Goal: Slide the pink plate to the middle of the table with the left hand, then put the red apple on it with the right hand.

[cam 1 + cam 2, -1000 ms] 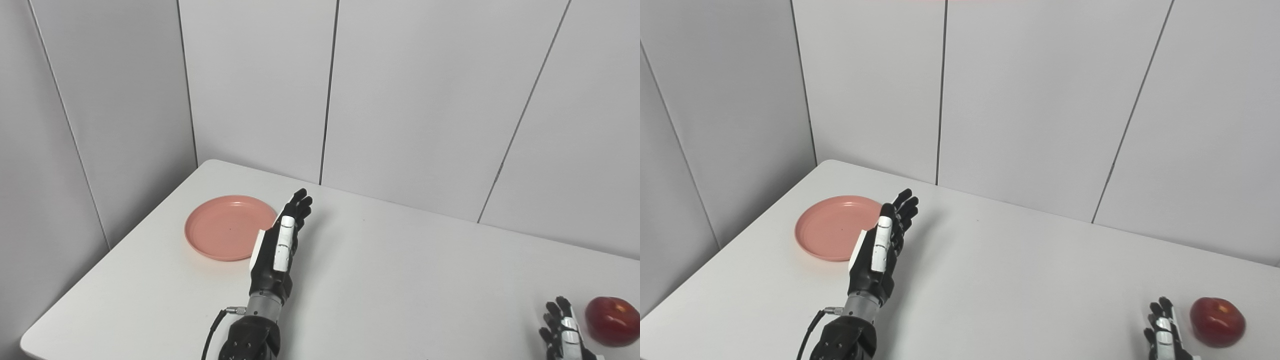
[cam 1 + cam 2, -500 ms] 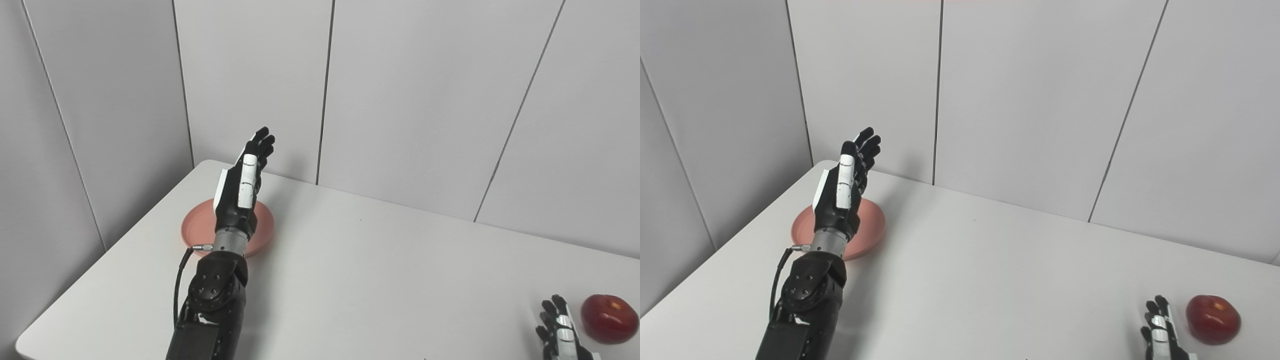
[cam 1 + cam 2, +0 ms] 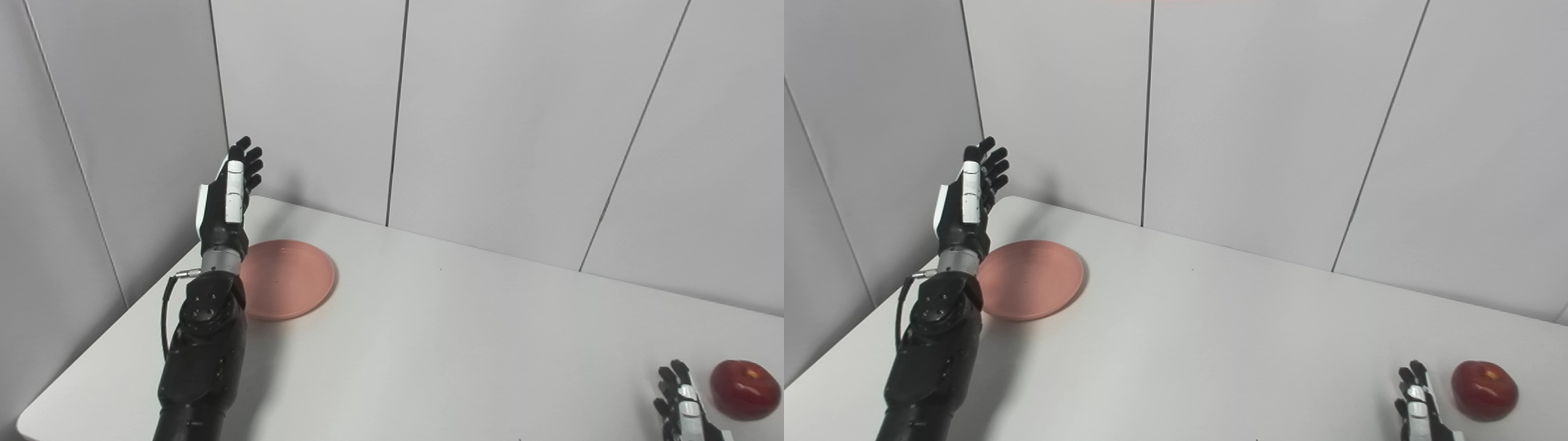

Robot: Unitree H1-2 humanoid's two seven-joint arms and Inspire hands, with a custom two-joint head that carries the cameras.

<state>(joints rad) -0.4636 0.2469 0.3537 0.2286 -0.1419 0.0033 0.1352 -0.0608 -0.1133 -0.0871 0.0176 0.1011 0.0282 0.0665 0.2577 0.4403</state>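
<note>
You have no brand, label or writing to read anywhere here: the pink plate (image 3: pixel 286 279), the red apple (image 3: pixel 745 389) and the grey wall panels (image 3: pixel 490 110) all show plain surfaces.

Your left robot hand (image 3: pixel 226 196) is raised above the tabletop (image 3: pixel 465 343), just left of the plate and, as you see it, beyond its far-left rim, fingers (image 3: pixel 246 154) straight, apart and pointing up toward the corner of the walls. It holds nothing and does not touch the plate. The forearm crosses in front of the plate's left edge (so that part of the rim is hidden from you).

The plate lies flat in the far-left part of the tabletop, near the rounded far-left corner and close to the left edge. To its right the white surface runs bare across the middle and well toward the right side.

The apple sits upright near the right side of the tabletop, close to the front, well apart from the plate. Your right robot hand (image 3: pixel 1418 404) shows only at the bottom edge, just left of the apple and apart from it, fingers extended and spread, gripping nothing; its palm is cut off by the frame.

The back edge of the tabletop runs along the wall panels.
</note>
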